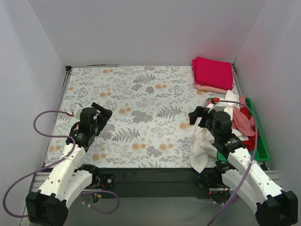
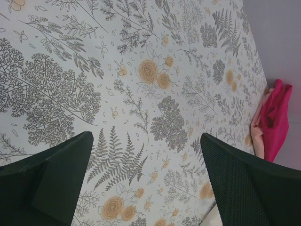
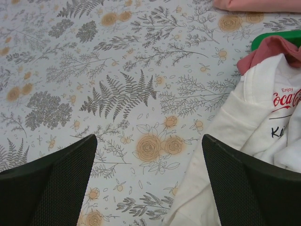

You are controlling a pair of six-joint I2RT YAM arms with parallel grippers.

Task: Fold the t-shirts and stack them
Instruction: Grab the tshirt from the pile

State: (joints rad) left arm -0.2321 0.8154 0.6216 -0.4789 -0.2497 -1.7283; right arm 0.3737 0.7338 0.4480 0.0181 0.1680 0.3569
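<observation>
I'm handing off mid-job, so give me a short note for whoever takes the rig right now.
Left gripper: open, empty, over the tablecloth.
Right gripper: open, empty, just left of the white shirt.
Done: magenta shirt lies folded on the folded pale pink shirt in the far right corner.
Left: the white shirt spills from the tray onto the tablecloth. The dusty-pink shirt and red shirt lie crumpled in the tray. Fold all three and add them to the stack.

Soft, creased matt cloth of the cream-white t-shirt (image 3: 235, 132) meets the smooth green plastic tray (image 3: 275, 36) and the matt, printed tablecloth (image 3: 141, 61).
</observation>
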